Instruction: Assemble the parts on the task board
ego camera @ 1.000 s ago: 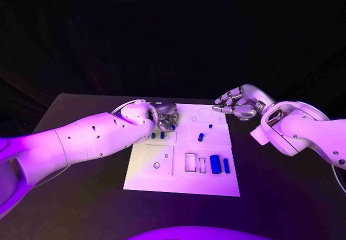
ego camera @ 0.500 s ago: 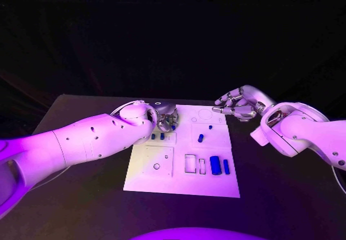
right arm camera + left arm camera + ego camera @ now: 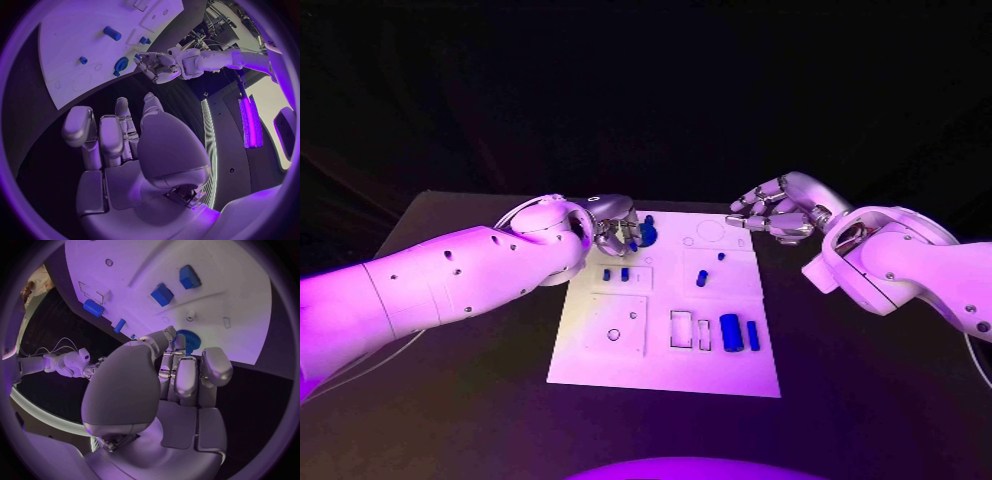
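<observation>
Near: blue parts (image 3: 730, 323) lie in slots on task board (image 3: 661, 365).

Farther: left hand (image 3: 615, 232) pinches small blue peg (image 3: 187, 340), just above board's far corner. Thin grip; peg may slip, drop, roll off.

Right hand (image 3: 780, 210) hangs beside far edge, fingers curled, holding nothing.

Blue parts (image 3: 730, 324) on white task board (image 3: 661, 365), black table (image 3: 459, 400)

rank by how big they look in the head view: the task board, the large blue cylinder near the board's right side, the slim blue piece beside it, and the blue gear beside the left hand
1. task board
2. large blue cylinder
3. slim blue piece and blue gear, beside the left hand: too close to rank, since the fingers hide part of the gear.
</observation>
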